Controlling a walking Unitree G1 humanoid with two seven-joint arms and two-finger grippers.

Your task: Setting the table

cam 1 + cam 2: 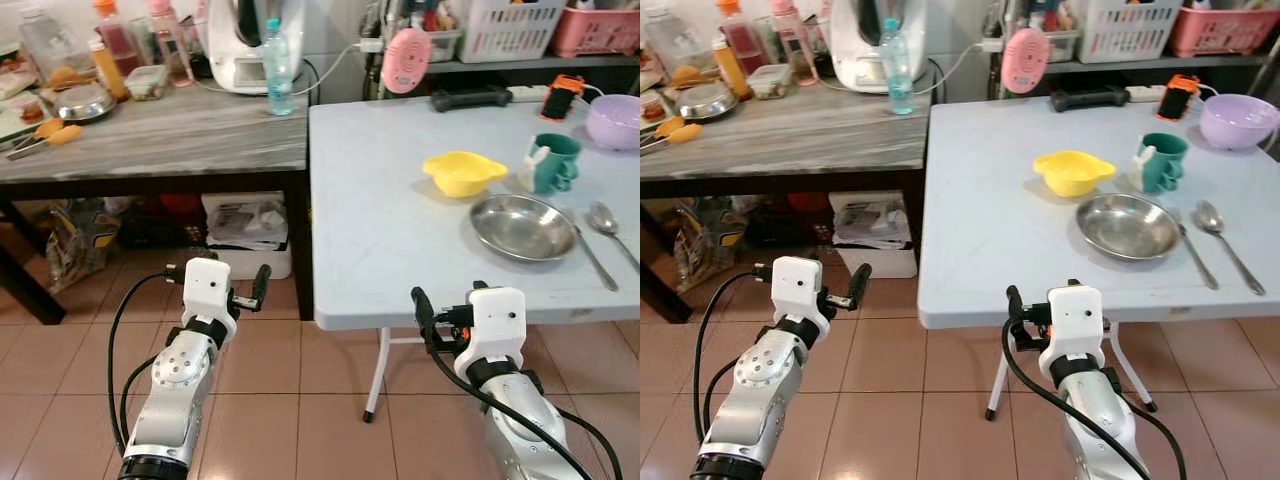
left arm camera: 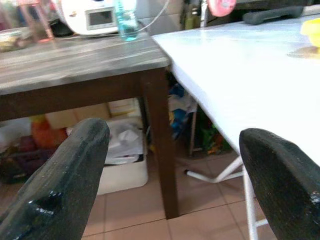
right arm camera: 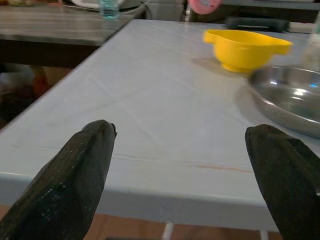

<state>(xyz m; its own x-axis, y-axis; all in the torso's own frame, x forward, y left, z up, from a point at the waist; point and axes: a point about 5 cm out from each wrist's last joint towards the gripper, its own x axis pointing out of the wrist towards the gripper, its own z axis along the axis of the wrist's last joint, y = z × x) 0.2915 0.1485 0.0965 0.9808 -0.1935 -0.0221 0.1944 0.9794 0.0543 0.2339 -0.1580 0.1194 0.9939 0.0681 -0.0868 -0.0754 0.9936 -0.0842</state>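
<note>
On the pale grey folding surface [image 1: 400,220], right of frame, a round steel plate [image 1: 521,227] lies by a yellow plastic bowl [image 1: 463,172], green mug [image 1: 550,162] and metal spoon [image 1: 604,220]. Both the right gripper [image 3: 180,165] and left gripper [image 2: 170,175] hang low in the frame, short of the surface edge, jaws wide and empty, likely ready to reach.

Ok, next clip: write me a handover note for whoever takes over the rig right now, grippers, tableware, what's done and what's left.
Left gripper: open, holding nothing, low by the gap between the wooden table and the white table.
Right gripper: open, holding nothing, level with the white table's near edge, facing the dishes.
On the white table: steel plate, spoon to its right, yellow bowl and green mug behind it, purple bowl at the far right.
Done: one place appears roughly laid.
Left: probably reach in and tidy or add pieces; nothing gripped yet.
</note>
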